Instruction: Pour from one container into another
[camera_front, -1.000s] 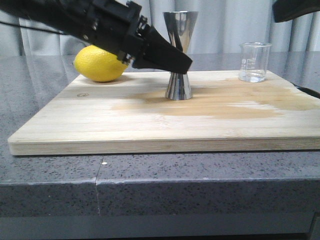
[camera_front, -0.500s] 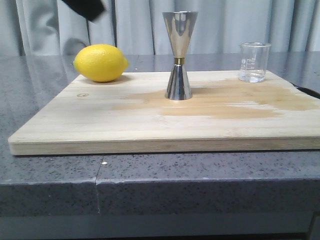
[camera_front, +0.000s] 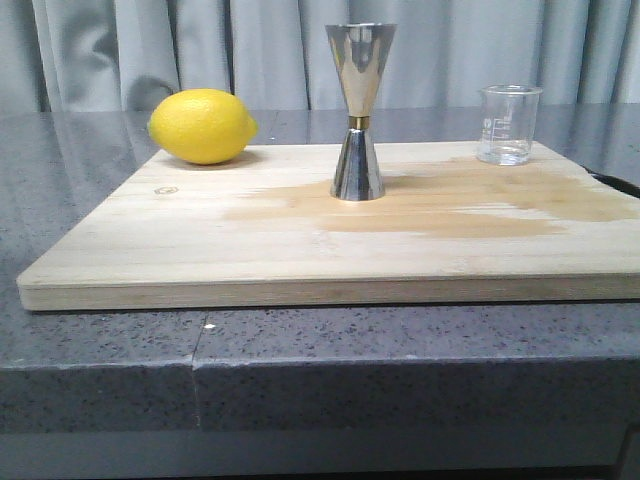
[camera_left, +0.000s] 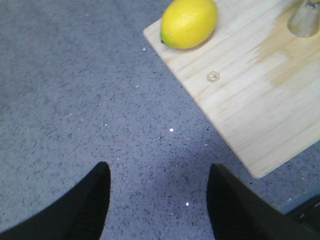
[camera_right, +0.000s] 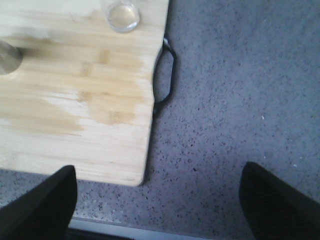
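Observation:
The small clear glass beaker stands upright at the back right of the wooden board; in the right wrist view the beaker shows from above. The steel jigger with a gold band stands upright mid-board, and its base edge shows as the jigger and the jigger in the wrist views. My left gripper hangs open over grey counter, left of the board. My right gripper is open over counter by the board's right front corner. Neither holds anything, and neither shows in the front view.
A yellow lemon lies at the board's back left, the lemon also in the left wrist view. A black handle loops off the board's right edge. Damp darker patches mark the board. Grey speckled counter surrounds it; curtains hang behind.
The left arm, which stood in front of the jigger and lemon a second ago, has pulled up and out of the front view. The right arm's tip has also left that view.

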